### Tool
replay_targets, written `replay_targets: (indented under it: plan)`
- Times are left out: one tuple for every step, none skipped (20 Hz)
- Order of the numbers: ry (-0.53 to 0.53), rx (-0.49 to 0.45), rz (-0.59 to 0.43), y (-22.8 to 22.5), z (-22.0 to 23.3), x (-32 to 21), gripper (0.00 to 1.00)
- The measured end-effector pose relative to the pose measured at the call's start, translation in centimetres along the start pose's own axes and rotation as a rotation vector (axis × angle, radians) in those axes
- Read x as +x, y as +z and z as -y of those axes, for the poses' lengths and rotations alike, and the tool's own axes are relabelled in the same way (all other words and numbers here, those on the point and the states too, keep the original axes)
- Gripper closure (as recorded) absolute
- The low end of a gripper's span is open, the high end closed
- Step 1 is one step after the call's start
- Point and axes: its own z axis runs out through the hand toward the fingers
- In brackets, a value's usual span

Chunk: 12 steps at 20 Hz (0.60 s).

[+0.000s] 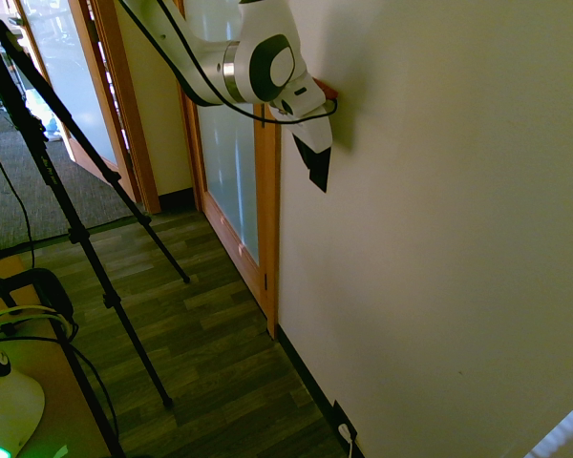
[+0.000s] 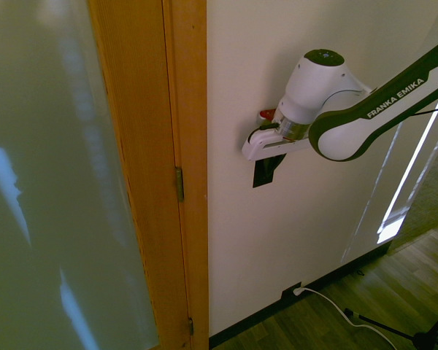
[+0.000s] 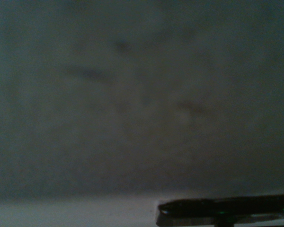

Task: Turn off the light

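Close by the wall (image 2: pixel 314 219), your gripper (image 2: pixel 275 162) is shut, with nothing visible in its grasp. You have the black switch plate (image 2: pixel 262 174) right at its fingertips; contact is unclear. Farther down, near the floor (image 2: pixel 376 281), you see the outlet plate (image 2: pixel 290 290) with its white plug (image 2: pixel 298 291).

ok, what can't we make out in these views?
- Light: no lamp in any view.
- Switch plate: the dark plate by the gripper in the second exterior view blends with the dark fingers; can't tell one from the other.
- Dark bar: wrist view, cut off by the right edge, too dim to identify.
- Wall marks: wrist view, too blurred.
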Motion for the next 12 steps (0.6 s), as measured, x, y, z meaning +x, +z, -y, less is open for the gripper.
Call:
replay_targets:
  plan:
    - [0.000,0.000,-0.001,0.0,0.0,0.0,1.00]
    - [-0.001,0.001,-0.002,-0.1,0.0,0.0,1.00]
    - [0.002,0.008,-0.004,-0.2,-0.1,0.0,1.00]
    - [0.008,0.022,-0.008,-0.3,-0.2,0.1,1.00]
    - [0.016,0.036,-0.015,-0.6,-0.6,0.2,1.00]
    - [0.024,0.038,-0.025,-0.9,-1.2,0.6,1.00]
    - [0.032,0.042,-0.037,-1.4,-2.0,1.0,1.00]
    - [0.041,0.046,-0.048,-2.0,-2.7,1.2,1.00]
    - [0.048,0.051,-0.056,-2.7,-3.5,1.2,1.00]
    - [0.053,0.054,-0.061,-3.4,-4.2,1.1,1.00]
    - [0.057,0.057,-0.062,-4.0,-4.7,0.8,1.00]
    - [0.059,0.058,-0.060,-4.6,-5.3,0.5,1.00]
